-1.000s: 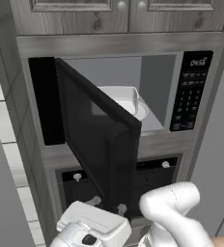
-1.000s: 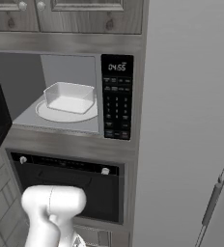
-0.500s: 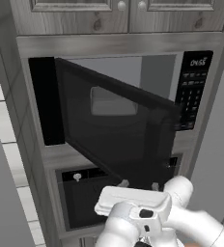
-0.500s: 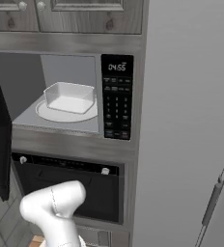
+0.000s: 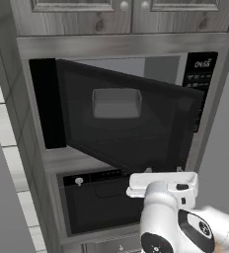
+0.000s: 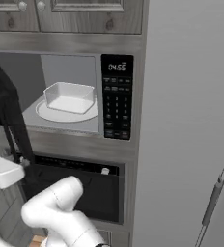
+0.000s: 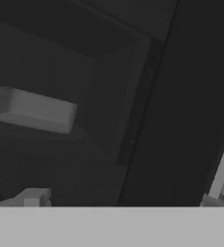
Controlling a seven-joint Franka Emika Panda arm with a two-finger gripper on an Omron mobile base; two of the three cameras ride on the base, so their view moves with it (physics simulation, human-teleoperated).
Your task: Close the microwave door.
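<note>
Black and tinted, the microwave door (image 5: pixel 136 123) stands partly open, angled across the cavity with a white container (image 6: pixel 69 97) inside, and the end effector (image 5: pixel 161 184), its fingers' spread unclear, sits at the door's lower edge, where steady pushing toward the keypad panel (image 6: pixel 117 96) should likely latch it.

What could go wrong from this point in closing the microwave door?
The microwave door is only partly swung in, its free edge clear of the keypad panel, so if the push ends here it may stay ajar. The hand sits low, by the door's lower edge above the oven door, so it could slide off underneath. The clear container looks well inside on the turntable, so blocking seems unlikely.
</note>
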